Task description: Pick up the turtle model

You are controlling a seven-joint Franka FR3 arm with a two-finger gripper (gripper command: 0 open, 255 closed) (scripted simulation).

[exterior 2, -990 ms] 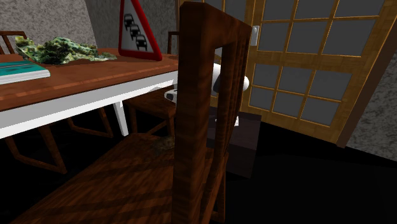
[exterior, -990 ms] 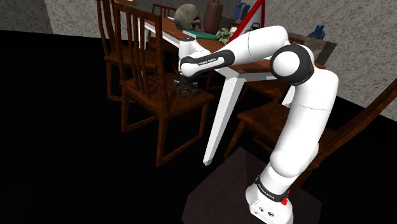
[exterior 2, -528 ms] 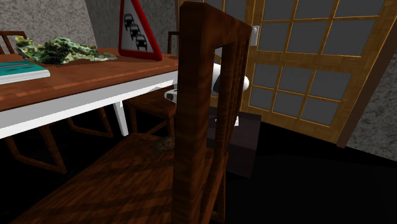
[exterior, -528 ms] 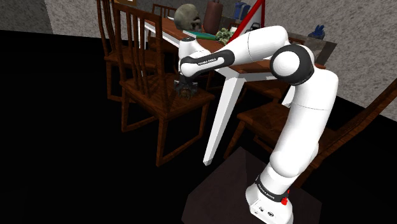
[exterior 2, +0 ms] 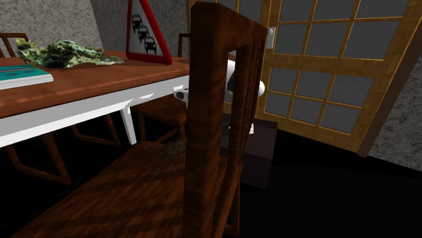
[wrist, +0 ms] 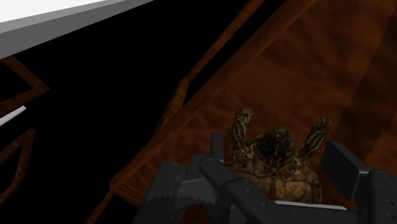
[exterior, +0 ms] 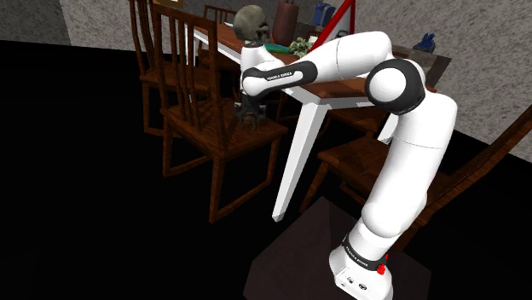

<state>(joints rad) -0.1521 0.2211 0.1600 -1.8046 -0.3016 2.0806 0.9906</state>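
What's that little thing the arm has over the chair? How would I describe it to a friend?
Start at the long wooden table with white legs, then drop to the wooden chair beside it, where the black gripper reaches down. Clasped between its fingers, over the seat, is a turtle model: small, brown-shelled, with yellow-striped legs, unlike the grey skull up on the table.

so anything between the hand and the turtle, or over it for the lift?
Nothing visible. The hand clasps the turtle model over the chair seat; the table's white rim looks off to the side, not above.
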